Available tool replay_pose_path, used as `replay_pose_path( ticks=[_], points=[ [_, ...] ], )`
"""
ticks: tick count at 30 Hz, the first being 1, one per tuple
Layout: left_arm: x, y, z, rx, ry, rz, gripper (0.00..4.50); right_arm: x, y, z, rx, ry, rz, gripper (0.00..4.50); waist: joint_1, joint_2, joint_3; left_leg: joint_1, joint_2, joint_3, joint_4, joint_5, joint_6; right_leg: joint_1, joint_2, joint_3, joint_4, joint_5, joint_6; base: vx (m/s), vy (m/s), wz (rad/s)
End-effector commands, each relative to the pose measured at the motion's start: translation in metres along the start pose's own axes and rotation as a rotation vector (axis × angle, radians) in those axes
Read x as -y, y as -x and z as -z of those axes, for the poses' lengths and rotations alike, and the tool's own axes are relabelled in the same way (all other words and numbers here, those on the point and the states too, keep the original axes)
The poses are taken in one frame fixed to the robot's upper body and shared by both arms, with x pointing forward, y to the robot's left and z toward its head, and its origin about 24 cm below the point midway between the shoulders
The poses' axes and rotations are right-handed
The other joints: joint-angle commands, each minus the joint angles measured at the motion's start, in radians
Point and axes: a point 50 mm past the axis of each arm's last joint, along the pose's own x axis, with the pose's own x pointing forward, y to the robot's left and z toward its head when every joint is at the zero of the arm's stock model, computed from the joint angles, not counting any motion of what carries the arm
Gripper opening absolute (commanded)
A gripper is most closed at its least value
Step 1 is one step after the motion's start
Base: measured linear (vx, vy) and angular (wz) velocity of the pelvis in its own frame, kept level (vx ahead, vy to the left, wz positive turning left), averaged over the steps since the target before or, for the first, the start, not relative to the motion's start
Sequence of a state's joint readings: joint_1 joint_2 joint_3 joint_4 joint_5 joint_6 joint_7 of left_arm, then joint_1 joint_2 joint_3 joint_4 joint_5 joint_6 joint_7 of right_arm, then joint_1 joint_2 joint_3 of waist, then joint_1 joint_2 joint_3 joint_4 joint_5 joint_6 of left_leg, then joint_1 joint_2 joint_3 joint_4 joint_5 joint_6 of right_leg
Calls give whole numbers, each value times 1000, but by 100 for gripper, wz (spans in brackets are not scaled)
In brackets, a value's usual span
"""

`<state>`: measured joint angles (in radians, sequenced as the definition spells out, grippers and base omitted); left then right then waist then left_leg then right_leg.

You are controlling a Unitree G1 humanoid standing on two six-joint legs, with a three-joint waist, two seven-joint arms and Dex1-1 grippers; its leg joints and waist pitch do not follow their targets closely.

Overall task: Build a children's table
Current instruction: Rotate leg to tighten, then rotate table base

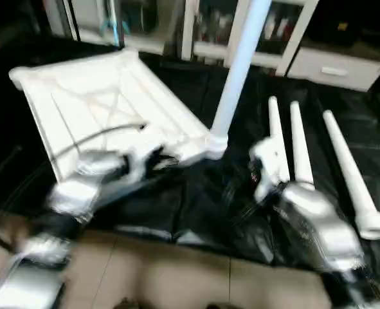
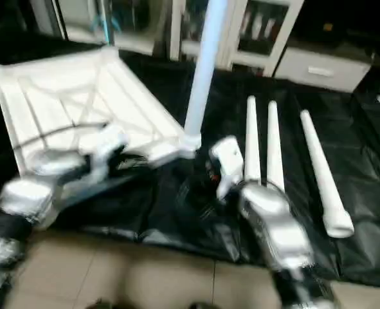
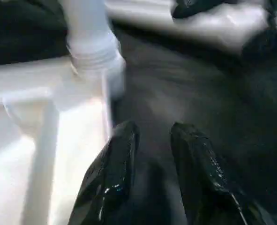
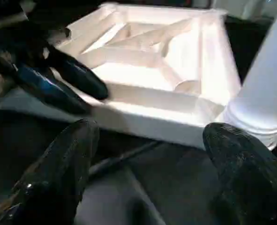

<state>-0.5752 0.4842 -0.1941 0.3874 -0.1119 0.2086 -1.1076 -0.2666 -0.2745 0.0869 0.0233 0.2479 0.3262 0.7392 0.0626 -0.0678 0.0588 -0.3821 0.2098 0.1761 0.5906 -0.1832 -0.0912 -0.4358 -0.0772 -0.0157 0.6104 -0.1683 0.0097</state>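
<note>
The white table top (image 1: 106, 109) lies upside down on the black counter (image 1: 196, 206), with its crossed ribs facing up. One white leg (image 1: 238, 71) stands up from the near corner of the top, on the robot's right side of it. The upper end of that leg is cut off by the picture edge. Three more legs (image 1: 344, 170) lie flat on the counter, side by side, to the right of the top.

The left pincer (image 3: 152, 154) is blurry in the head views, so it is hard to make out there. In the left wrist view its two black fingers (image 3: 115, 173) have a small gap between them and hold nothing. They sit just beside the near edge of the top, close to the standing leg.

The right pincer (image 4: 152, 154) is wide open and empty. It is near the standing leg's base, with bare black counter between the fingers. The silver right arm hides the near ends of two lying legs.
</note>
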Motion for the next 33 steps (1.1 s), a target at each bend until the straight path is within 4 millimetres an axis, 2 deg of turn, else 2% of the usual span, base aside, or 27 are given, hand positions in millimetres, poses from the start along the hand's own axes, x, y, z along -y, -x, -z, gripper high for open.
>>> replay_pose_path(
  ticks=[1, 3, 6, 8, 10, 12, 13, 15, 16, 21, 24, 25, 26, 27, 28, 29, 30, 31, 32, 33],
  points=[
    [7, -2, -12, 20, -30, 66, 143, -6, 1, -5, 11, -7, -59, 396, -1, 15, -63, 28, 17, 11, -76, -212, 25, 52, -32, 20, -56, -120, -222, 0, 0, 0],
    [8, 11, -9, -42, -26, 83, 143, -11, 5, -4, -13, -1, -111, 396, 2, 15, -62, 29, 18, 10, -78, -241, 3, 51, -36, 22, -60, -181, -202, 0, 0, 0],
    [9, 22, 1, -151, -41, 93, 143, -16, 8, -1, -43, 7, -151, 396, -1, 12, -62, 22, 14, 7, -79, -223, -6, 55, -34, 22, -60, -182, -174, 0, 0, 0],
    [8, 28, 9, -236, -51, 63, 143, -17, 9, 0, -55, 7, -158, 396, -2, 11, -64, 21, 12, 7, -77, -215, -7, 55, -34, 22, -58, -180, -169, 0, 0, 0],
    [5, 28, 16, -295, -41, 18, 143, -18, 9, 1, -63, 6, -155, 396, -3, 13, -67, 22, 12, 7, -74, -192, -9, 54, -34, 22, -54, -159, -170, 0, 0, 0],
    [4, 27, 18, -316, -34, 0, 143, -18, 9, 1, -67, 3, -157, 396, -2, 11, -69, 21, 11, 7, -72, -170, -6, 57, -34, 21, -51, -129, -178, 0, 0, 0],
    [0, 21, 19, -335, -31, -38, 143, -17, 9, 1, -72, 2, -155, 396, -1, 12, -70, 22, 11, 7, -71, -162, -5, 56, -34, 21, -49, -116, -183, 0, 0, 0],
    [-3, 15, 18, -334, -42, -69, 143, -17, 9, 1, -75, 3, -152, 396, 3, 10, -69, 24, 9, 10, -68, -164, 1, 54, -32, 21, -52, -109, -190, 0, 0, 0],
    [-5, 13, 17, -330, -49, -78, 143, -16, 9, 1, -77, 4, -151, 396, 6, 9, -68, 21, 8, 9, -69, -175, 0, 56, -33, 22, -53, -125, -187, 0, 0, 0],
    [-24, -8, -2, -253, -91, -256, 143, -13, 9, 1, -83, 11, -133, 396, 7, 5, -69, 17, 7, 3, -69, -232, -16, 56, -37, 20, -66, -249, -146, 0, 0, 0],
    [-34, -22, -16, -201, -131, -356, 143, -12, 10, 2, -90, 18, -123, 396, 10, 2, -73, 15, 6, 1, -63, -209, -8, 57, -37, 19, -64, -207, -149, 0, 0, 0],
    [-38, -27, -20, -186, -156, -412, 143, -11, 9, 2, -93, 22, -118, 396, 10, 3, -72, 10, 6, 0, -65, -200, -5, 60, -36, 18, -63, -196, -150, 0, 0, 0],
    [-38, -27, -20, -186, -156, -412, 143, -11, 9, 2, -93, 22, -118, 396, 10, 3, -72, 10, 6, 0, -65, -200, -5, 60, -36, 18, -63, -196, -150, 0, 0, 0],
    [-40, -30, -25, -168, -183, -449, 143, -11, 9, 2, -94, 23, -117, 396, 9, -1, -75, 9, 4, 0, -61, -186, 2, 62, -35, 17, -61, -171, -153, 0, 0, 0],
    [-42, -32, -28, -149, -192, -481, 143, -12, 9, 2, -95, 24, -117, 396, 8, 1, -77, 8, 4, -1, -60, -175, 5, 64, -35, 17, -58, -152, -156, 0, 0, 0],
    [-43, -34, -36, -99, -181, -496, 143, -12, 10, 2, -93, 25, -116, 396, 9, 6, -78, 9, 5, -2, -59, -167, 5, 65, -37, 17, -55, -134, -162, 0, 0, 0],
    [-43, -35, -40, -65, -170, -504, 143, -12, 10, 2, -92, 25, -116, 396, 7, 2, -80, 9, 4, -1, -56, -146, 13, 67, -36, 16, -52, -94, -176, 0, 0, 0],
    [-43, -33, -47, -6, -136, -495, 143, -13, 10, 1, -89, 24, -115, 396, 7, 7, -80, 9, 4, 0, -56, -139, 16, 66, -35, 17, -50, -77, -185, 0, 0, 0],
    [-43, -32, -51, 33, -116, -487, 143, -13, 10, 1, -87, 23, -113, 396, 7, 4, -81, 9, 4, 1, -54, -126, 23, 67, -34, 16, -48, -47, -201, 0, 0, 0],
    [-43, -25, -55, 70, -86, -466, 143, -13, 11, 0, -85, 22, -112, 396, 9, 6, -83, 10, 3, 0, -54, -110, 26, 70, -35, 16, -42, -17, -216, 0, 0, 0]
  ],
)
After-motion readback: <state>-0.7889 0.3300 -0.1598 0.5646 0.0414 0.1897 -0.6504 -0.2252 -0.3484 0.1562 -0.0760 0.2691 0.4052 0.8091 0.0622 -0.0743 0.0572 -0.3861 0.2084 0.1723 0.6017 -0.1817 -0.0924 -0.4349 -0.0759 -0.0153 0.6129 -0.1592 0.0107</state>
